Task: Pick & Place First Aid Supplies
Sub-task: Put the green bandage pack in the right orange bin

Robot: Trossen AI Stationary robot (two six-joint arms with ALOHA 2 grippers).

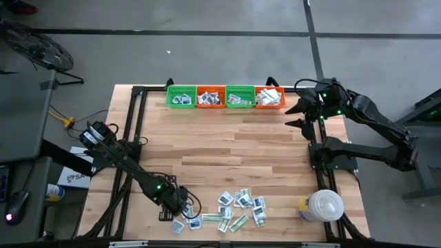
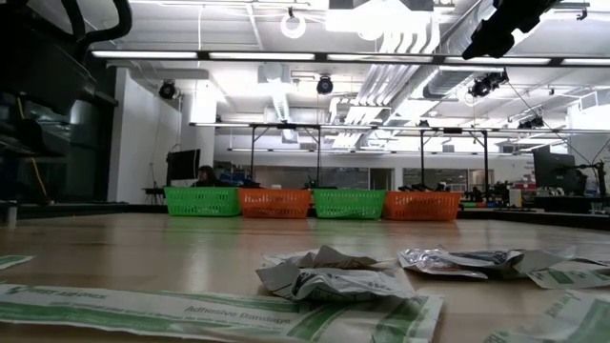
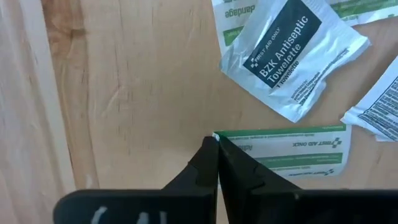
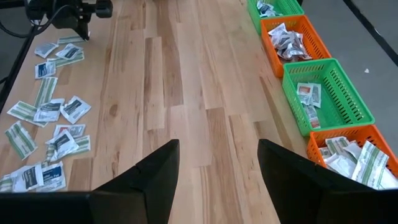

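left gripper [image 3: 216, 144]: jaws pinched together on green bandage strip [image 3: 292, 149] corner | right gripper [image 4: 217, 163]: jaws wide, empty, near baskets [image 4: 323, 93]

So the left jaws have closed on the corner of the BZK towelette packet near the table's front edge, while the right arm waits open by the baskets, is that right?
Not quite: the left gripper has pinched the corner of the green-striped bandage strip, not the towelette packet, which lies apart from it. The left wrist view shows this. The right gripper does wait open by the baskets.

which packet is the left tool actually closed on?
The green-striped adhesive bandage strip: the left tool is shut on its corner. The BZK antiseptic towelette lies clear of the tips, untouched.
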